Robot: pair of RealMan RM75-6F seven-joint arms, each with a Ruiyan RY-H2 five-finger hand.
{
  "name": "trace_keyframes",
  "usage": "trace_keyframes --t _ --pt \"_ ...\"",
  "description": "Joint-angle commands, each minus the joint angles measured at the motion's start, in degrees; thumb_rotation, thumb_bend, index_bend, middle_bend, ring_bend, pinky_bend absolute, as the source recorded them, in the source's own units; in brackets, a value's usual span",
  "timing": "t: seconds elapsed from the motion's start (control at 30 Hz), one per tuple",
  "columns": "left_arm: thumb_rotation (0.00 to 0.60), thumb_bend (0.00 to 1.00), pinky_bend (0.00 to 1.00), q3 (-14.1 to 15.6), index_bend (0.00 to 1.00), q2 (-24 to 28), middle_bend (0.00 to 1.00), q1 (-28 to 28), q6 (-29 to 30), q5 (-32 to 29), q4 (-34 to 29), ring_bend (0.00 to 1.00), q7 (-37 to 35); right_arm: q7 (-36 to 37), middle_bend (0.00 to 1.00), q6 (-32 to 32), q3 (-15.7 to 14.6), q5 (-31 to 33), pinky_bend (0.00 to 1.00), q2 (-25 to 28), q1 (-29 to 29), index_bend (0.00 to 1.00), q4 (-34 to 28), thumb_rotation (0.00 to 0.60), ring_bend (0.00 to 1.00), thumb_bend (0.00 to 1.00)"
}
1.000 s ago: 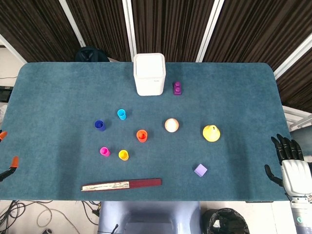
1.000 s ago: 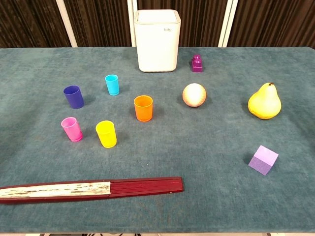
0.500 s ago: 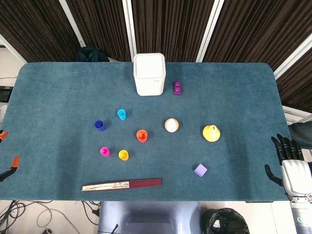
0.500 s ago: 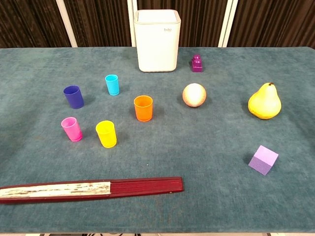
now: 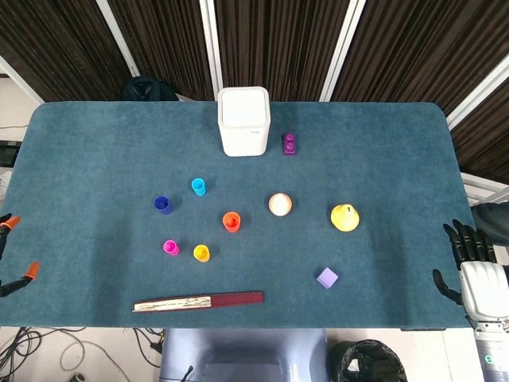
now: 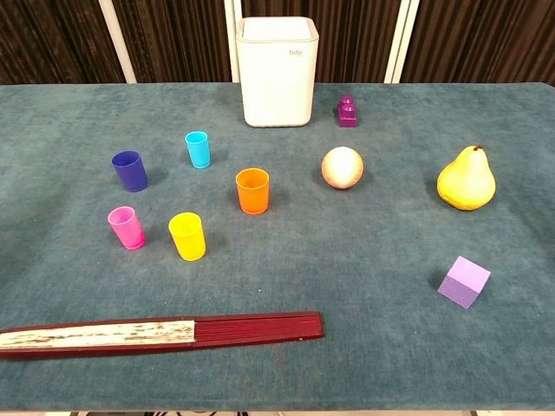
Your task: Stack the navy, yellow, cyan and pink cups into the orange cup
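Teal felt table [image 5: 95, 159], round plastic orange cup [image 6: 252, 191] upright, right hand [image 5: 475, 274] spread, left hand [image 5: 12, 255] unclear

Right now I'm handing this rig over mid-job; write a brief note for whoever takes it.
Hands: right hand hangs off the table's right edge, fingers apart, holding nothing. Left hand shows only as orange-tipped fingers at the left edge; its state is unclear.
Cups: orange cup upright and empty near the table's middle. Navy cup, cyan cup, pink cup and yellow cup stand apart to its left, all upright.
Done: nothing stacked.
Left: all four cups into the orange one. The folded fan lies along the front edge, near the yellow and pink cups.
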Motion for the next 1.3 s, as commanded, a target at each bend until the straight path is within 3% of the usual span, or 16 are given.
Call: trace_keyframes --t 0.03,0.33,0.6,1.0,1.3 --pt "0.600 0.23 0.00 -0.40 0.13 1.80 0.08 -2.30 -3.47 -0.62 0.32 0.00 0.97 -0.38 0.00 -0.21 -0.06 0.16 0.00 -0.14 0.02 0.04 -0.08 0.600 0.04 0.43" --pt "0.600 0.23 0.00 -3.75 0.13 6.08 0.09 -14.02 -23.72 -6.61 -0.02 0.00 -0.25 -1.46 0.00 -0.70 -0.31 0.06 0.00 -0.58 0.21 0.04 -0.32 0.600 0.04 0.43" --pt "0.600 0.23 0.00 -6.49 0.15 1.36 0.09 -23.65 -36.82 -15.83 6.11 0.00 5.99 -1.46 0.00 -0.64 -0.10 0.60 0.00 -0.56 0.08 0.04 -0.27 0.600 0.04 0.43" --pt "0.600 0.23 0.00 -6.41 0.17 -6.08 0.09 -32.61 -45.09 -24.57 12.79 0.00 15.57 -1.56 0.00 -1.16 0.02 1.10 0.00 -0.80 0.25 0.04 0.20 0.600 0.04 0.43" --pt "0.600 0.23 0.00 -5.78 0.21 -11.69 0.10 -37.81 -45.48 -29.98 15.47 0.00 22.92 -1.61 0.00 -0.99 0.24 1.33 0.00 -0.81 0.20 0.04 0.34 0.600 0.04 0.43"
